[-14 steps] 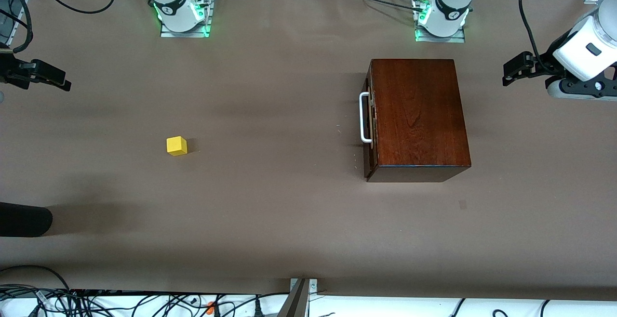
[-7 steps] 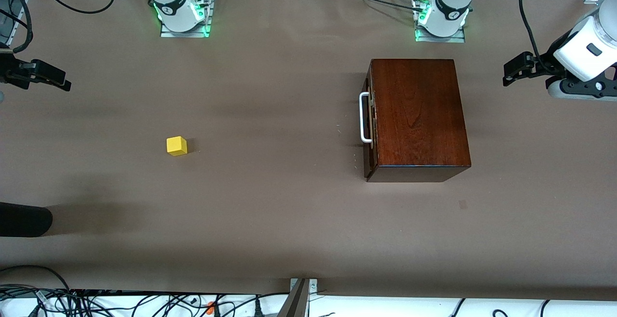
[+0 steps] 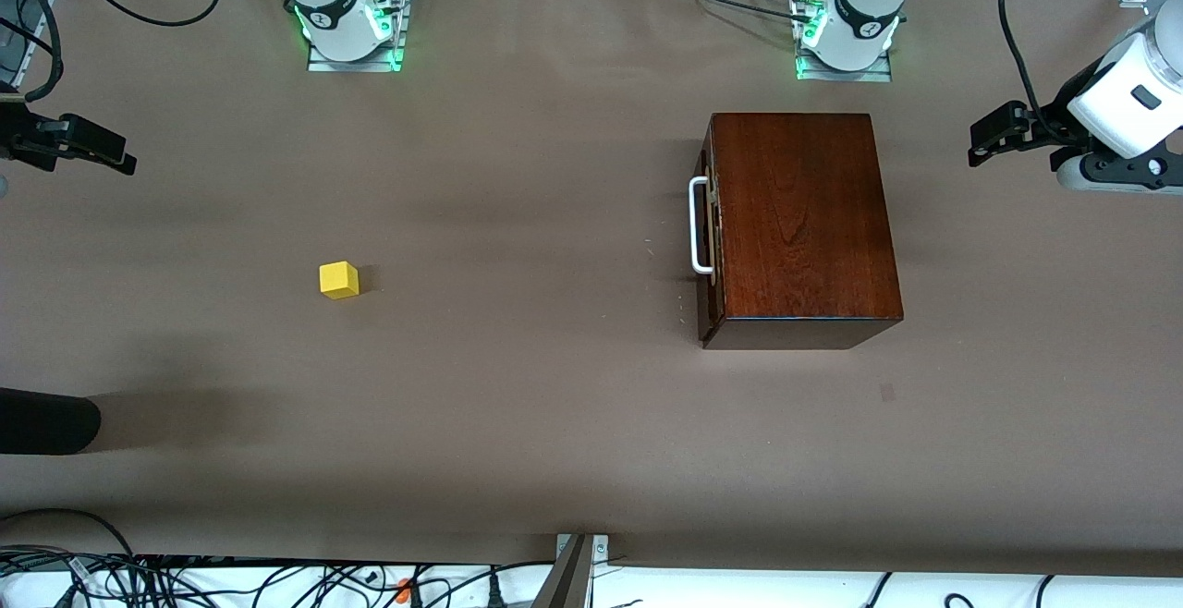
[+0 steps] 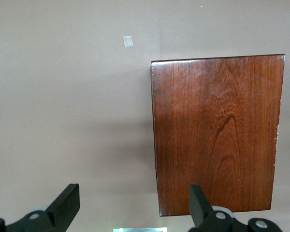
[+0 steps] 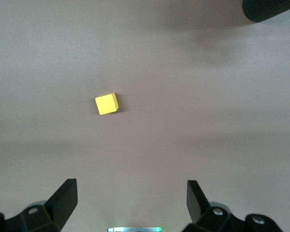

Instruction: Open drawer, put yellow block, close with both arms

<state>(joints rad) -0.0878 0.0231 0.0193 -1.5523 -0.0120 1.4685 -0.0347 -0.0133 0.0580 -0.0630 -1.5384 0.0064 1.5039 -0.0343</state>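
Both grippers spread empty, left (image 4: 130,212) over box (image 3: 799,220), right (image 5: 128,205) over block (image 3: 339,279) | drawer (image 3: 708,229) shut, block well off it toward right arm's end | risk: yanking handle (image 3: 699,224) drags the whole box

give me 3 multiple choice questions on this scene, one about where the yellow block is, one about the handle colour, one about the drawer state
1. Where is the yellow block?
A. on top of the wooden box
B. on the bare table, toward the right arm's end
C. in the right gripper

2. What colour is the drawer's handle?
A. white
B. black
C. yellow

3. What state is the drawer in?
A. pulled fully out
C. removed from the box
B. shut

Answers:
1 B: it sits alone on the table, apart from the wooden box, with the open right gripper up above it.
2 A: the U-shaped bar on the drawer's front is white.
3 B: the drawer's front lies flush with the box, and the open left gripper holds nothing.
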